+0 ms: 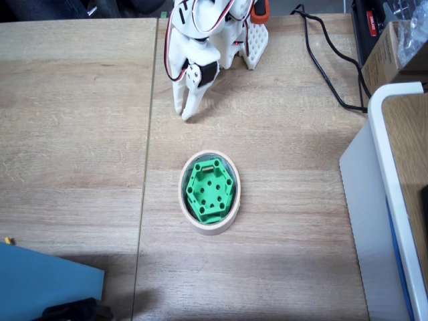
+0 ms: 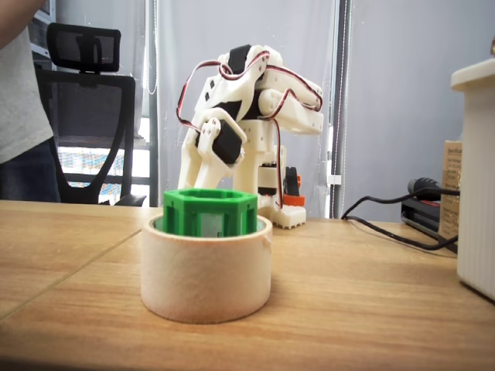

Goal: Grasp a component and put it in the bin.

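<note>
The component (image 1: 210, 190), a bright green hexagonal block with several round holes, lies inside the bin (image 1: 208, 226), a beige ring of masking tape at the table's middle. In the low fixed view the component (image 2: 209, 212) stands a little above the rim of the bin (image 2: 205, 270). My gripper (image 1: 186, 114) hangs folded back near the arm's base, well behind the ring and touching neither thing. Its white fingers point down at the table, pressed together, with nothing between them. The low fixed view has my gripper (image 2: 188, 185) behind the ring.
A big white tray with a blue edge (image 1: 394, 200) stands along the right side. Black cables (image 1: 328, 60) and a cardboard box (image 1: 394, 53) lie at the back right. A blue sheet (image 1: 40, 281) covers the front left corner. A person (image 2: 23, 93) stands by a chair (image 2: 85, 116).
</note>
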### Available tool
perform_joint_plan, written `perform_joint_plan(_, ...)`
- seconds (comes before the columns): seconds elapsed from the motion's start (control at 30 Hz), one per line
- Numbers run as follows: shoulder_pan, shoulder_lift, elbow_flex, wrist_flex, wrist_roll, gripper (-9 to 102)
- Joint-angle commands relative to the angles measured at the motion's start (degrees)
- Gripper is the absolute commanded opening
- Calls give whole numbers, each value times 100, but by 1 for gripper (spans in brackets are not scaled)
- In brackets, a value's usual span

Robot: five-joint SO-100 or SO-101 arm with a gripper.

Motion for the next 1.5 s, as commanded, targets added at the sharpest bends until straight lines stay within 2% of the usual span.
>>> perform_joint_plan(0.0,18,26,-26,18,88,2)
perform_joint_plan(0.5,18,0,176,70,105,2)
perform_joint_plan(0.87,18,88,176,2013,97,2)
perform_joint_plan(1.23,-44,88,149,2004,79,2)
perform_joint_plan(1.47,-53,88,-536,2004,88,2)
